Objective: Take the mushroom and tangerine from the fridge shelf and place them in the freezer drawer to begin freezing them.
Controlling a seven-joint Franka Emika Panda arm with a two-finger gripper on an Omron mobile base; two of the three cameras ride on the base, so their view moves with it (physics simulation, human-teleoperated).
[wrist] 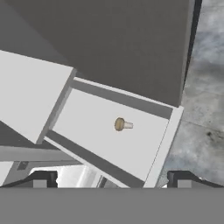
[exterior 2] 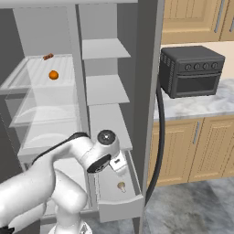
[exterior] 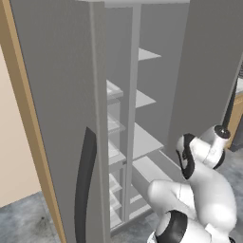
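One mushroom [exterior 2: 121, 186] lies on its side on the floor of the freezer drawer [exterior 2: 119, 205], roughly mid-drawer, apart from all four walls, with bare floor around it on every side; the hand view shows it too [wrist: 121, 124]. The drawer is pulled out past the fridge front, its flat front panel toward the grey tiled floor [exterior 2: 192, 205]. One tangerine [exterior 2: 54, 75] sits on an upper clear fridge shelf [exterior 2: 27, 75], well apart from the shelf's front edge, with a small reddish-brown item [exterior 2: 48, 56] behind it near the back. The tool [exterior 2: 118, 163] hangs above the drawer with nothing between its fingertips [wrist: 43, 179], which stand wide apart at the bottom of the hand view. One dark toaster oven [exterior 2: 192, 71] rests on the marble tabletop [exterior 2: 201, 107] to the right.
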